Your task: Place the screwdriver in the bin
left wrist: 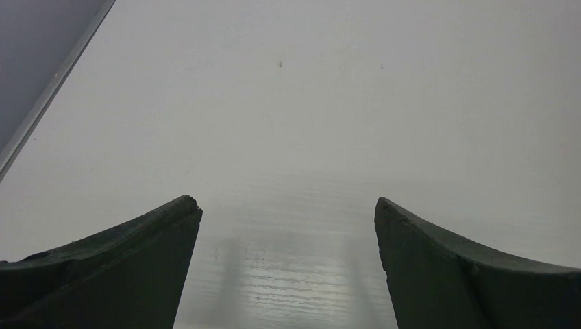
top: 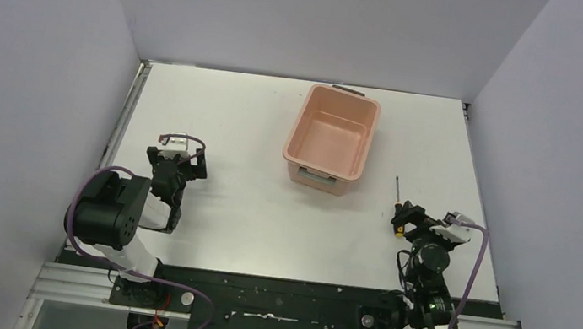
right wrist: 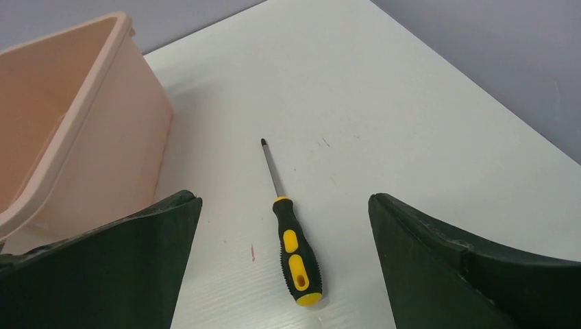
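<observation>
The screwdriver (right wrist: 293,248) lies flat on the white table, black handle with yellow accents towards me, thin shaft pointing away. In the top view the screwdriver (top: 396,197) lies right of the bin's near corner, its handle under my right gripper. The salmon-pink bin (top: 332,137) stands empty at the table's far middle; its wall shows at the left of the right wrist view (right wrist: 89,130). My right gripper (right wrist: 284,205) is open, its fingers either side of the handle, not touching it. My left gripper (left wrist: 288,205) is open and empty over bare table at the left (top: 175,168).
Grey walls enclose the table on the left, back and right. A metal rail (top: 125,121) runs along the table's left edge. The table's right edge (right wrist: 493,103) runs well away from the screwdriver.
</observation>
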You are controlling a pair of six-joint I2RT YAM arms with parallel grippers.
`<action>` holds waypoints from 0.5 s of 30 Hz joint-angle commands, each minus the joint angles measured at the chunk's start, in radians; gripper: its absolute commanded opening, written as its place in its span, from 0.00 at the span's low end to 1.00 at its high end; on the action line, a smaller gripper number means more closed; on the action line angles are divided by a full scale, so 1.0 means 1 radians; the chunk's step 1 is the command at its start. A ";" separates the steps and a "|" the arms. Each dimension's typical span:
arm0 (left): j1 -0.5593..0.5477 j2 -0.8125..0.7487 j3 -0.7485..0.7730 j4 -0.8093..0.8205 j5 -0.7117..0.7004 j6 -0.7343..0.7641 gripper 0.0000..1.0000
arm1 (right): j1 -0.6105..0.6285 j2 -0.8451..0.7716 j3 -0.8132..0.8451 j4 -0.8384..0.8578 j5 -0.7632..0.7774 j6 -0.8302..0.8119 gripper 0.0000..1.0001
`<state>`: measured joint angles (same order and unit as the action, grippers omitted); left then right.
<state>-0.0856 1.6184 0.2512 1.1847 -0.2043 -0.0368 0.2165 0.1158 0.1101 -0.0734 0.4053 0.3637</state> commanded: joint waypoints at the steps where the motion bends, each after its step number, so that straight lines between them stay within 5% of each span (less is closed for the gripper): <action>1: 0.004 -0.007 0.003 0.025 0.010 0.007 0.97 | -0.003 0.061 0.058 0.043 0.038 0.003 1.00; 5: 0.006 -0.009 0.003 0.023 0.010 0.008 0.97 | -0.003 0.198 0.200 0.006 0.122 0.030 1.00; 9: 0.005 -0.009 0.003 0.024 0.010 0.007 0.97 | -0.007 0.514 0.442 -0.122 0.231 0.039 1.00; 12: 0.004 -0.009 0.003 0.023 0.010 0.007 0.97 | -0.040 0.768 0.621 -0.228 0.114 -0.026 1.00; 15: 0.004 -0.009 0.003 0.023 0.010 0.007 0.97 | -0.141 1.003 0.791 -0.358 -0.179 -0.068 1.00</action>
<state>-0.0849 1.6184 0.2512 1.1847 -0.2043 -0.0368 0.1684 0.8841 0.7467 -0.2413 0.4892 0.3603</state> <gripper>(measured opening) 0.974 0.999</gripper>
